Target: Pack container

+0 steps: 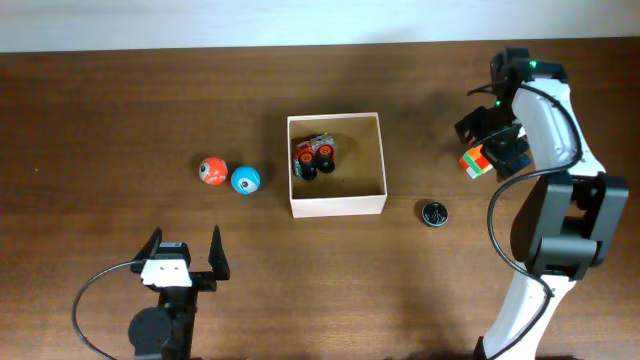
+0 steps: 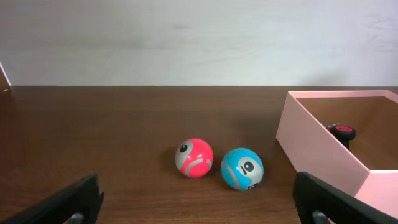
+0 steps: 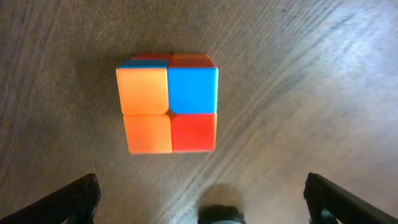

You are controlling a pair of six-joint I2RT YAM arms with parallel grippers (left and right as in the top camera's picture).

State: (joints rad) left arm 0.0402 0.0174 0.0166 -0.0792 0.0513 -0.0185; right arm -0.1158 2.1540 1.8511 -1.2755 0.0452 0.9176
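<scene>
The container (image 1: 336, 204) is a square cream-walled box with a tan inside, mid table; it holds a small black-and-orange wheeled toy (image 1: 316, 158). It also shows in the left wrist view (image 2: 323, 149). A red ball (image 1: 212, 171) and a blue ball (image 1: 245, 179) lie left of it, touching or nearly so. A small colour cube (image 1: 475, 163) lies on the table at the right; in the right wrist view (image 3: 168, 102) it sits just ahead of my open right gripper (image 3: 200, 199). My left gripper (image 2: 198, 202) is open and empty, near the front edge, in front of the balls.
A small black round object (image 1: 433, 213) lies right of the container's front corner and shows blurred at the bottom of the right wrist view (image 3: 219, 214). A white wall runs along the table's far edge.
</scene>
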